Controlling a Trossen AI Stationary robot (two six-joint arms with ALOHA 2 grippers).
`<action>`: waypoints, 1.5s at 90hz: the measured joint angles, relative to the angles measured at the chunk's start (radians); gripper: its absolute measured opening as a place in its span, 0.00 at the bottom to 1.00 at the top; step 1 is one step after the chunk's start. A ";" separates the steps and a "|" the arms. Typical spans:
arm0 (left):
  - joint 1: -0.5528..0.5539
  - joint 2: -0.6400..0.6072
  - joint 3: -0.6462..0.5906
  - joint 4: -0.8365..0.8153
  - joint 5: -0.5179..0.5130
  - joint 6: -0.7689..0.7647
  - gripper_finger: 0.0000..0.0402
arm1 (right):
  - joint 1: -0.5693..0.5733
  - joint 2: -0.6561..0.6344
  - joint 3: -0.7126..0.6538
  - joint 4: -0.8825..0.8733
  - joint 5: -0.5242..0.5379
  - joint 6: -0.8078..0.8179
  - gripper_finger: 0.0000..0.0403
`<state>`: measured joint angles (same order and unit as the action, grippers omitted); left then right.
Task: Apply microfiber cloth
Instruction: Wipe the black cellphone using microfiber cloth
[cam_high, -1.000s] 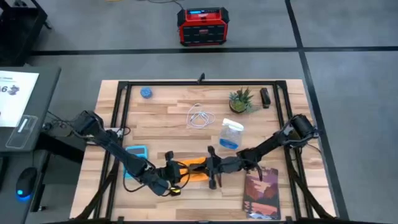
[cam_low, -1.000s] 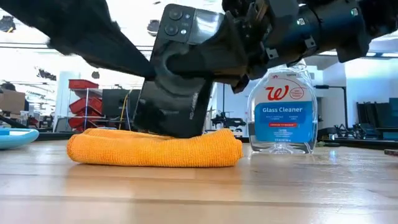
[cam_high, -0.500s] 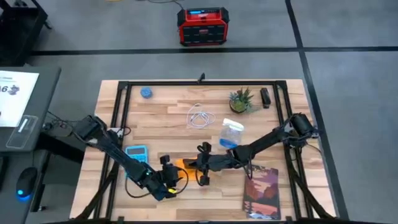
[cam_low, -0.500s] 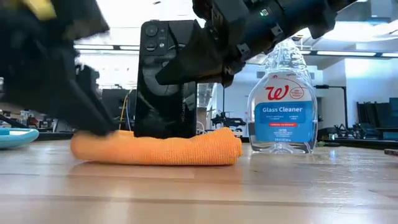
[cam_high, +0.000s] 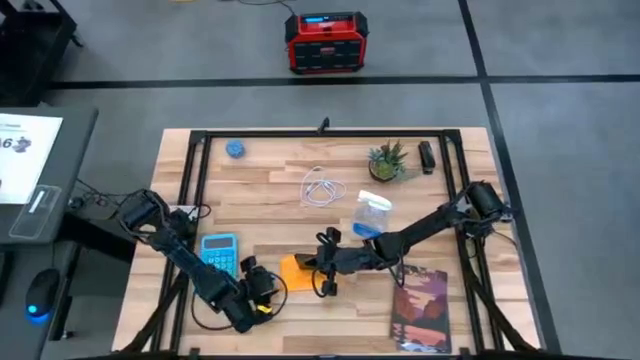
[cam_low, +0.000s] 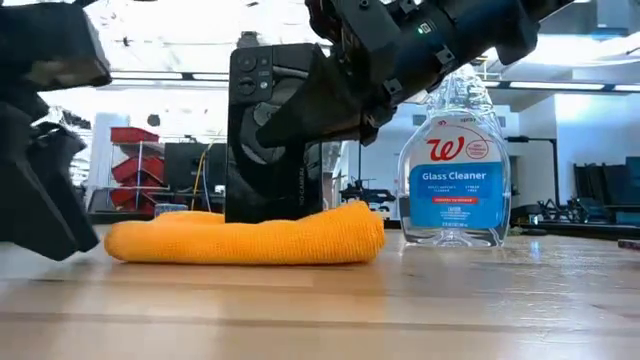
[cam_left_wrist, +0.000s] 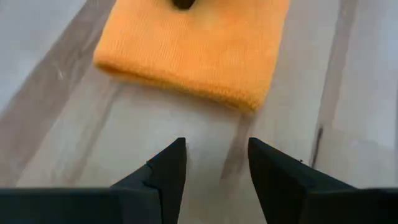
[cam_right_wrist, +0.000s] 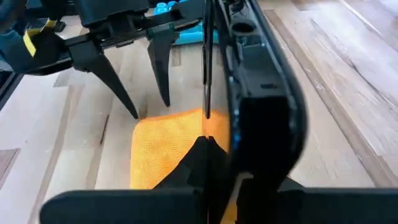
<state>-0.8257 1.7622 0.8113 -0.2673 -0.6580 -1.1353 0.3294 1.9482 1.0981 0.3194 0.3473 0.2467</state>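
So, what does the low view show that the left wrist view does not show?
Only the low view shows the black smartphone standing upright on the cloth, gripped by the right gripper, and the clear glass cleaner spray bottle. Both views show the open left gripper over bare wooden table. Both show the orange-yellow microfiber cloth.

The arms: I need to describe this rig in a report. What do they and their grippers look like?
Both arms are dark and jointed. The left gripper has two black, wedge-shaped fingers tapering to points; yellow tape marks its body. The right gripper is also black. Loose black cable loops beside the left arm's wrist.
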 joint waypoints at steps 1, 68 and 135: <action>0.000 0.002 -0.006 0.012 -0.003 -0.003 0.37 | 0.000 0.001 0.000 0.001 0.000 -0.005 0.03; 0.300 0.008 -0.187 0.717 -0.026 0.451 0.22 | -0.035 0.003 0.000 -0.010 0.059 0.084 0.03; 0.120 -0.183 -0.180 0.373 0.040 0.230 0.03 | -0.048 0.003 0.000 -0.028 0.092 0.266 0.03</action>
<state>-0.7055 1.5790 0.6312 0.1059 -0.6184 -0.9049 0.2810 1.9514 1.0981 0.2914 0.4393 0.5123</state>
